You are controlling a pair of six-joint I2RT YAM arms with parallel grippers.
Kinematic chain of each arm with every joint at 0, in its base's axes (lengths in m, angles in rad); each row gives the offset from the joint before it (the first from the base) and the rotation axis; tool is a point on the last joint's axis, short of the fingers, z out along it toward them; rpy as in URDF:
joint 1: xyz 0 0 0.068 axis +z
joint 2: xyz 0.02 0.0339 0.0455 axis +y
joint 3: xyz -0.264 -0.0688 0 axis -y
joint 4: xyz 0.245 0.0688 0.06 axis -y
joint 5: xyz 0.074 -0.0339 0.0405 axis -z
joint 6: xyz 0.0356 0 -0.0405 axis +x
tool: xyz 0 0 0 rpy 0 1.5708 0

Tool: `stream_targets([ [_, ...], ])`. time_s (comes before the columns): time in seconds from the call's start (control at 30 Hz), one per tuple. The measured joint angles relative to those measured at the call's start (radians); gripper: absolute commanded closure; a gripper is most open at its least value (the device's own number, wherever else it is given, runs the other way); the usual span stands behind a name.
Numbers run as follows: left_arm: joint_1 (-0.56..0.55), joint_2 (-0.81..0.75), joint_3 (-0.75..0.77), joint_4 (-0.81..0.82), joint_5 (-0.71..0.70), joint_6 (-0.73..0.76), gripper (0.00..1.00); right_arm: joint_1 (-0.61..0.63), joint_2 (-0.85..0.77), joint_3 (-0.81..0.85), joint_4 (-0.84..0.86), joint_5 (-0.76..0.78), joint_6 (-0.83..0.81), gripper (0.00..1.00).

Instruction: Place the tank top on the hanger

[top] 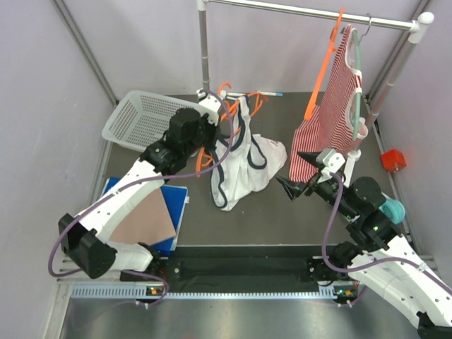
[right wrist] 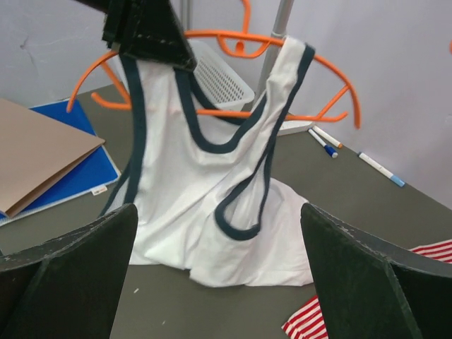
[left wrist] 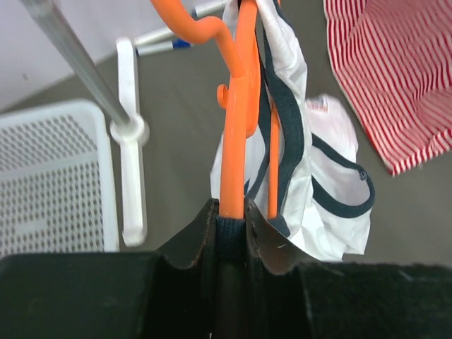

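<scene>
1. The hanger (left wrist: 236, 106) is pinched, together with a navy-trimmed strap, by the pressed-together left gripper (left wrist: 232, 210) and is held raised over the bench (top: 268, 219).
2. The tank top (right wrist: 191, 198) is draped from the hanger: one strap is looped over the hanger's far arm, the other is caught in the left gripper, and the hem is crumpled on the bench.
3. The right gripper (top: 289, 168) is spread wide with nothing in it, near the tank top and just in front of the striped top (top: 332, 127).
4. The striped top is hung from the rail (top: 311, 10).
5. A basket (top: 138, 116) is seen beside the left gripper.
</scene>
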Motion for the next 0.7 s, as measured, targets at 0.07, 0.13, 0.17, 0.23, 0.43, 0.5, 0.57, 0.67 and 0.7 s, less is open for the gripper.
stream_targets([
  [0.07,0.000,0.051,0.086,0.002,-0.003,0.019,1.00,0.000,-0.002,-0.001,0.007,0.006,0.004,0.03],
  [0.13,0.000,0.089,0.150,0.006,-0.009,0.036,1.00,0.000,-0.002,-0.001,0.017,0.009,0.004,0.03],
  [0.17,0.000,0.105,0.182,0.006,-0.015,0.044,1.00,0.000,-0.002,-0.002,0.024,0.011,0.004,0.03],
  [0.23,0.000,0.137,0.242,0.008,-0.032,0.060,1.00,0.000,-0.002,-0.009,0.033,0.016,0.004,0.03],
  [0.43,0.000,0.253,0.452,-0.003,-0.051,0.106,1.00,0.000,0.009,-0.021,0.044,0.023,0.004,0.03],
  [0.5,0.000,0.293,0.525,-0.008,-0.051,0.122,1.00,0.000,0.013,-0.022,0.048,0.024,0.004,0.03],
  [0.57,0.002,0.327,0.584,-0.010,-0.051,0.135,1.00,0.000,0.014,-0.026,0.050,0.027,0.004,0.03],
  [0.67,0.009,0.373,0.668,-0.019,-0.044,0.150,1.00,0.000,0.018,-0.027,0.051,0.030,0.004,0.03],
  [0.7,0.013,0.388,0.694,-0.019,-0.038,0.153,1.00,0.000,0.019,-0.027,0.051,0.030,0.004,0.03],
])
